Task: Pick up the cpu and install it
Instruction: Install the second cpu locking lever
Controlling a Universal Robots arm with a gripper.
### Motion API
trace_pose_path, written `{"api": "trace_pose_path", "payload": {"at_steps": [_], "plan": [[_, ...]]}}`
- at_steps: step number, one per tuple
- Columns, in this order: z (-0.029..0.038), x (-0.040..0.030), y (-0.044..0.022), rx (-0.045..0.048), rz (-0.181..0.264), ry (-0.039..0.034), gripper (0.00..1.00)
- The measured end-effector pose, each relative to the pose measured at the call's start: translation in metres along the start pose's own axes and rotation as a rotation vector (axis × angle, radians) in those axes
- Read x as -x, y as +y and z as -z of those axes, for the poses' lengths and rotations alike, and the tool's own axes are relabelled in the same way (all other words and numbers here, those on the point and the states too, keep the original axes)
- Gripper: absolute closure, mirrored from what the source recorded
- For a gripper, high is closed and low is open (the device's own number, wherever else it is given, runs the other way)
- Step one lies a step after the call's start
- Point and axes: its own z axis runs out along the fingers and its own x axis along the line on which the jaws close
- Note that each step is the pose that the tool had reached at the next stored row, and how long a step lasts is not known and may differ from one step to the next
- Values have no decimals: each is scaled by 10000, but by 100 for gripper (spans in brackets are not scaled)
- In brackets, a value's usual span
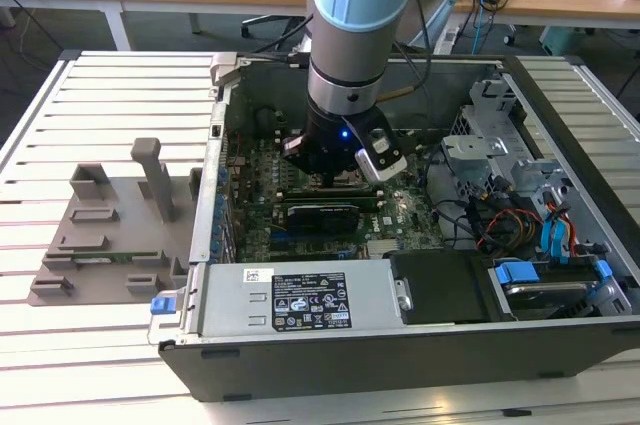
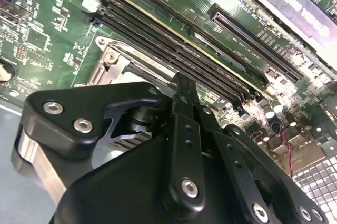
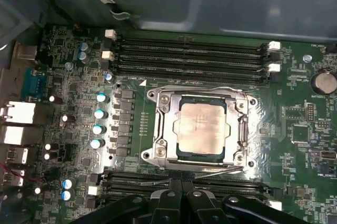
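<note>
Cpu (image 3: pixel 202 127) lies flat inside the metal-framed socket (image 3: pixel 158 129) on the green motherboard (image 3: pixel 300 113), its silvery top facing up, in the first wrist view; banks of long black memory slots (image 3: pixel 189 55) run along the socket on two opposite sides, and a row of small blue-topped capacitors (image 3: pixel 99 121) stands just beside it; the gripper (image 1: pixel 335 177) hangs low inside the open computer case (image 1: pixel 420 345) in the exterior view, directly above the board, with the arm (image 1: pixel 355 25) rising straight up from it; nothing is seen between the jaws, and they are pressed together; in the second wrist view the black linkage of the gripper (image 2: pixel 181 145) sits close over a corner of the socket frame (image 2: pixel 110 63); the case rests on a slatted white worktop (image 1: pixel 100 85), with a grey fixture (image 1: pixel 110 215) lying at the exterior view's left.
</note>
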Motion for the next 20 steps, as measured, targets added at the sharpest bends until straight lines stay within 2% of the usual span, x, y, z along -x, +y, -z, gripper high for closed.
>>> {"api": "trace_pose_path", "payload": {"at_steps": [4, 8, 15, 20], "plan": [[-22, -32, -1, 10, 0, -2, 89], [-64, -116, -1, 11, 1, -2, 89], [-144, -191, -8, 19, 0, 0, 89], [-171, -242, 1, 103, 87, 7, 89]]}}
